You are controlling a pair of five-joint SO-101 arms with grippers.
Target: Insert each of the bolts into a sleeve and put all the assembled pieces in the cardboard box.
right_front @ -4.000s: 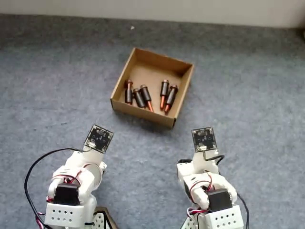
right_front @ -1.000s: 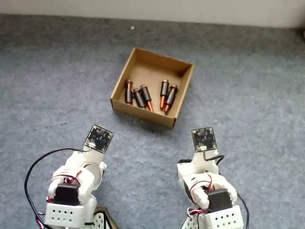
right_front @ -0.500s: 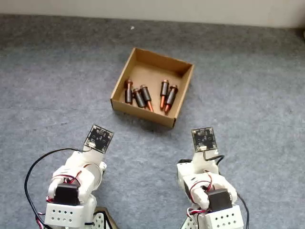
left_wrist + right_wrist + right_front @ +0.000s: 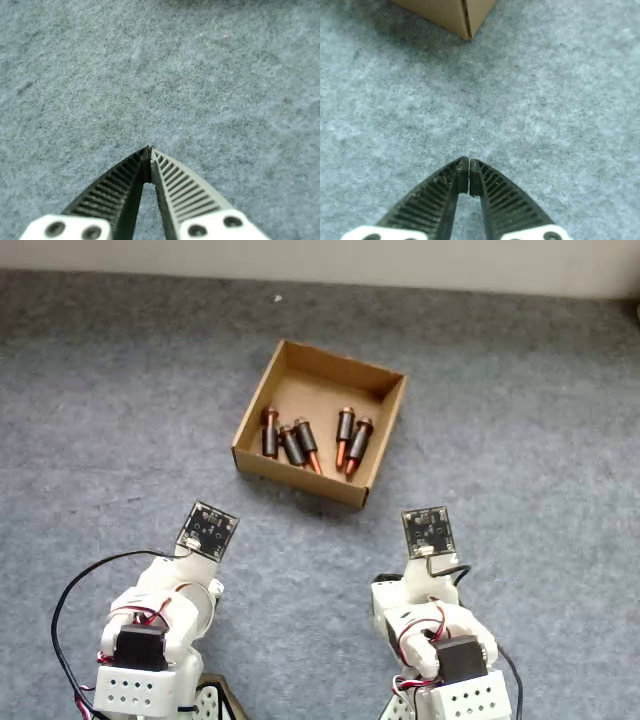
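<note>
pieces: five assembled pieces (image 4: 307,443), each a copper-coloured bolt in a dark sleeve, lying flat in the cardboard box (image 4: 298,476)
left gripper (image 4: 149,152): closed tip to tip, holding nothing, over the grey carpet (image 4: 520,440)
right gripper (image 4: 469,162): closed, holding nothing, near a corner of the box
handling: probably light, rigid and smooth; likely to roll, and the sleeve may slide off
hold: across the sleeve at mid-length, not on the bare bolt tip
progress: looks finished
</note>
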